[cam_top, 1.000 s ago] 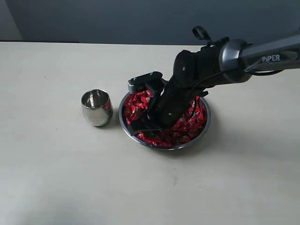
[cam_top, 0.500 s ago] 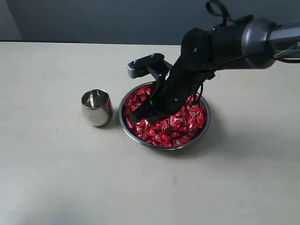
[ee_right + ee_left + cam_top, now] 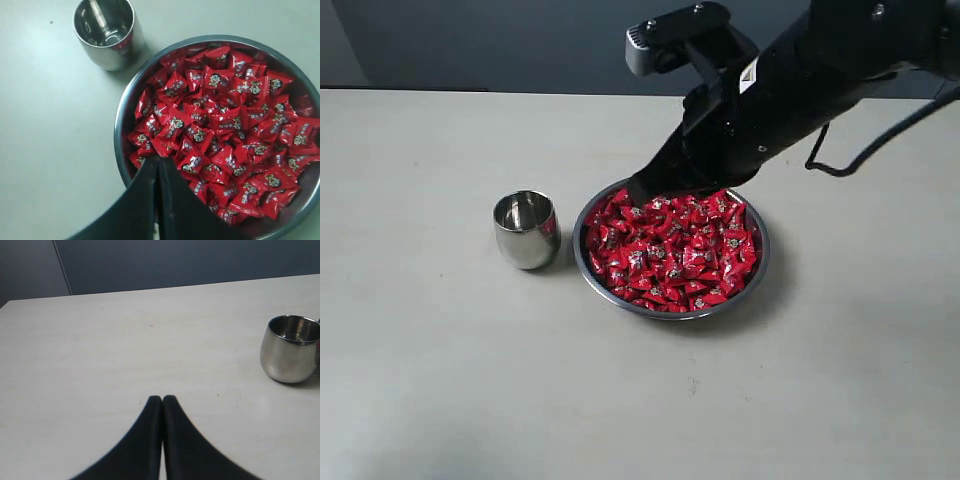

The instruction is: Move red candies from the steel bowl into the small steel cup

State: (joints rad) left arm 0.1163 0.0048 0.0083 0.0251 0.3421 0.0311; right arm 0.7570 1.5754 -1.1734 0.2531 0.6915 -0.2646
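The right gripper (image 3: 156,161) is seen with its jaws pressed together, held above the candies (image 3: 220,125) near the rim of the bowl (image 3: 119,125). The candies are heaped in the bowl, filling it. The cup (image 3: 526,230) is stood upright just beside the bowl on the table (image 3: 440,380). The left gripper (image 3: 162,400) is likewise closed, held over bare table with the cup nearby.
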